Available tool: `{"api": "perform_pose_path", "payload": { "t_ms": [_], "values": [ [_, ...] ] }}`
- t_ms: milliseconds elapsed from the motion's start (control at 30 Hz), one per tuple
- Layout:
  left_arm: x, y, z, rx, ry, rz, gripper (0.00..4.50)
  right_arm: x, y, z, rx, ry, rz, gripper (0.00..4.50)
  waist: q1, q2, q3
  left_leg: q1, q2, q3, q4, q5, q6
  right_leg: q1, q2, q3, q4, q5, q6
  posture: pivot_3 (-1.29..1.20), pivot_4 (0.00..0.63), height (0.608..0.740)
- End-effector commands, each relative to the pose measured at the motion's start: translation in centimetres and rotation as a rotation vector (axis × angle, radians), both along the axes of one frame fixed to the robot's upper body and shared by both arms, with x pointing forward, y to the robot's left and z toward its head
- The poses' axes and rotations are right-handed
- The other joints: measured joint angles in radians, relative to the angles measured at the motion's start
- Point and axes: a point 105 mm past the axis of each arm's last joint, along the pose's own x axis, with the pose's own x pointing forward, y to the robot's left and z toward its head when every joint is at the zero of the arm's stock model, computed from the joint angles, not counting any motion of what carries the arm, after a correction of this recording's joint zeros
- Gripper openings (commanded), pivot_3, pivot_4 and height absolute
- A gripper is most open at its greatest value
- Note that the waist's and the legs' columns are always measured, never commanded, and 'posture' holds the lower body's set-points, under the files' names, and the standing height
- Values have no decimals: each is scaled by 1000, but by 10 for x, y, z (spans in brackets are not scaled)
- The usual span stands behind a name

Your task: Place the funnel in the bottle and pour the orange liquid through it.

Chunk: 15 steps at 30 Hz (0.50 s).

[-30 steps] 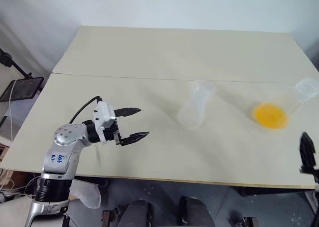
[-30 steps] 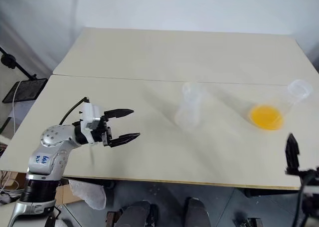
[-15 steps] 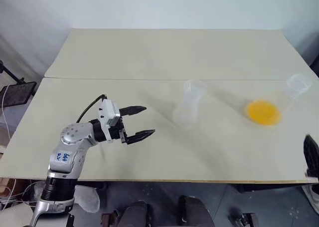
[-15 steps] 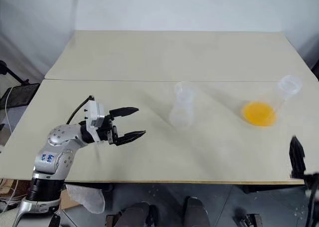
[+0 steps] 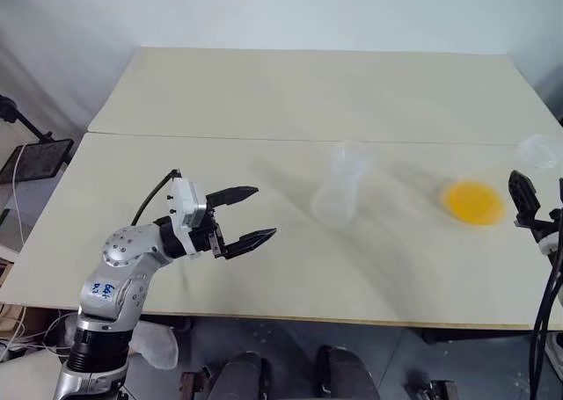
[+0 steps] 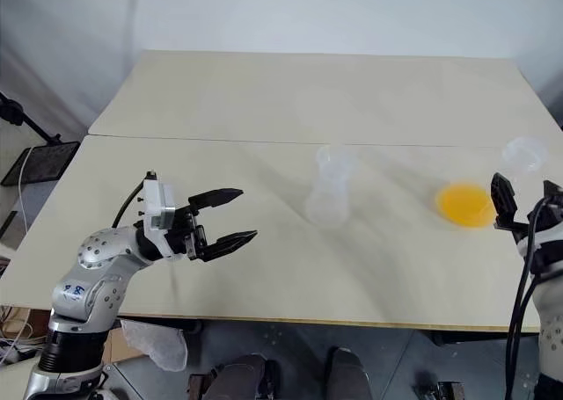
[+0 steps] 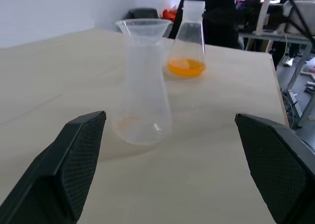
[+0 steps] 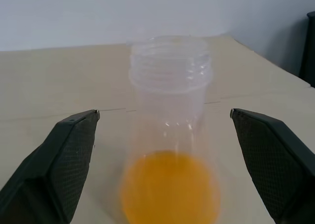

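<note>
The clear bottle [image 5: 336,200] stands mid-table, and the funnel [image 7: 142,28], a clear flared cone, sits in its neck. Further right, the orange liquid [image 5: 475,202] pools in the bottom of a second clear flask [image 8: 170,71] with a threaded neck. My left gripper [image 5: 264,213] hovers open and empty over the table, left of the bottle and pointing at it. My right gripper [image 6: 526,202] is open at the right edge, close to the orange flask. In the right wrist view that flask stands just ahead of the spread fingers [image 8: 64,160].
Two beige table tops [image 5: 264,92] meet at a seam running across behind the flasks. The front edge [image 5: 308,316] lies near my arms. A black stand [image 5: 35,154] sits on the floor at the left. Dark furniture [image 7: 221,12] shows beyond the table.
My right gripper has moved forward to the orange flask. The left gripper has stayed about where it was. The camera shifted slightly.
</note>
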Motion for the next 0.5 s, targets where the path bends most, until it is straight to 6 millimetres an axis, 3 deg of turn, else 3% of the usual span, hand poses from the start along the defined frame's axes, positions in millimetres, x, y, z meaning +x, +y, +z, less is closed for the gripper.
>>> {"api": "perform_pose_path", "payload": {
  "t_ms": [33, 500],
  "values": [
    [-5, 1, 12, -22, -41, -11, 4464, 4, -4, 7, -18, -1, -8, 4500, 2, 0, 0, 0, 0, 0, 0, 0, 0, 0, 0, 0, 0, 0, 0, 0, 150, 740],
    [-13, -6, 17, -41, -32, -73, 4464, 22, -19, 5, 6, -7, -49, 4500, -1, 0, 0, 0, 0, 0, 0, 0, 0, 0, 1, -1, 0, 0, 0, 0, 150, 740]
  ]
}}
